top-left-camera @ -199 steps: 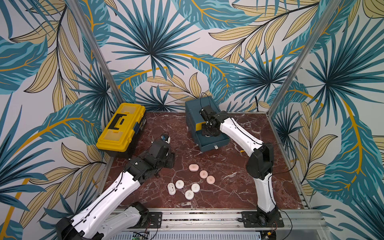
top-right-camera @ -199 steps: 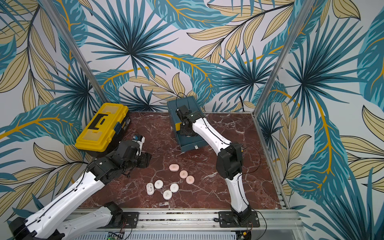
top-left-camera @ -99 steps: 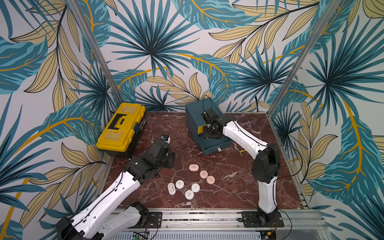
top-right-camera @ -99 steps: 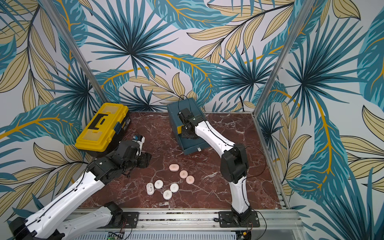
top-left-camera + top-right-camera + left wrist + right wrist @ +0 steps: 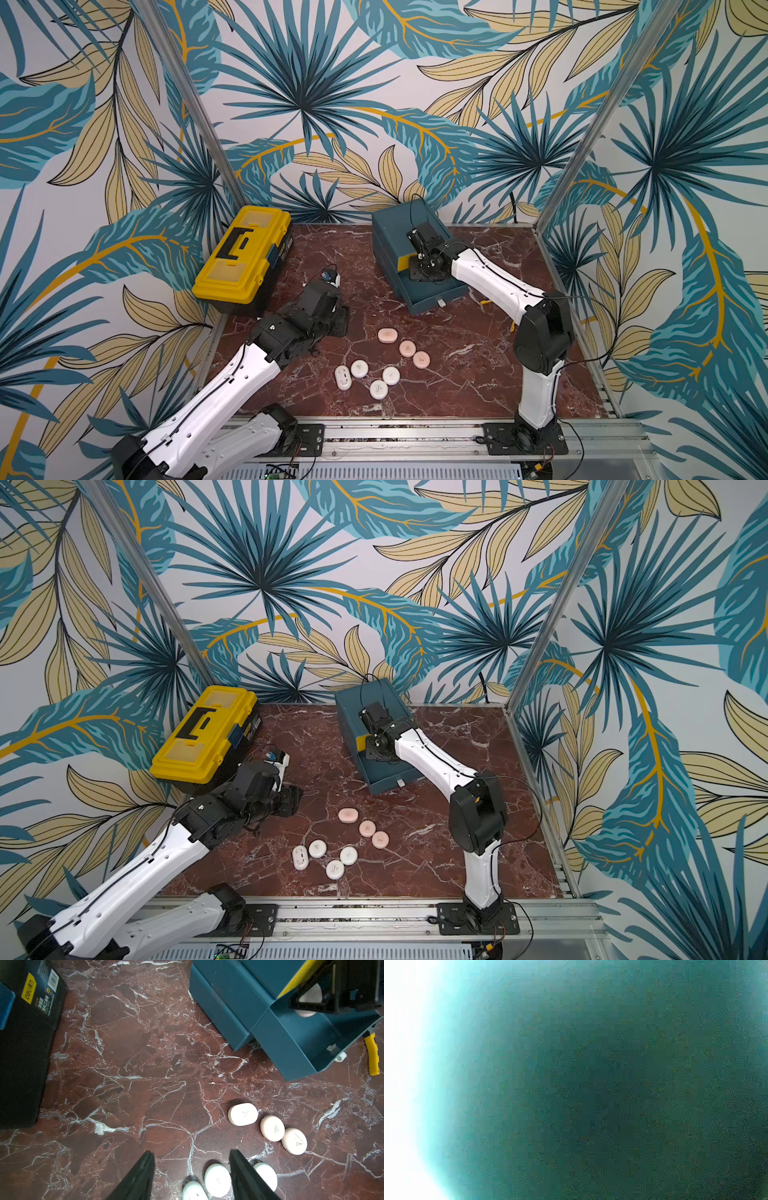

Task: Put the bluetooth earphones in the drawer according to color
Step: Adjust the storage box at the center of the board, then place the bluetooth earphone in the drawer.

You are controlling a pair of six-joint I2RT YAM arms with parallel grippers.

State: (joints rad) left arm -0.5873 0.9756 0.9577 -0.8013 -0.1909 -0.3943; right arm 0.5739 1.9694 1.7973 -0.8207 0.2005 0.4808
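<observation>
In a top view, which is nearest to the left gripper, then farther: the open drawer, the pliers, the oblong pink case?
1. oblong pink case, just to its right.
2. open drawer, farther back and right.
3. pliers, to the drawer's right.

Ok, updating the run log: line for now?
right claw: in open drawer | left claw: open, empty | table: three pink cases, four white cases

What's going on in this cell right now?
The right arm's fingers are down in the pulled-out drawer of the teal cabinet, with a pale earphone case at them; whether it is gripped is unclear. The left arm's fingers hang open and empty above the marble table, where three peach-pink cases and four white cases lie, not yet put away.
</observation>
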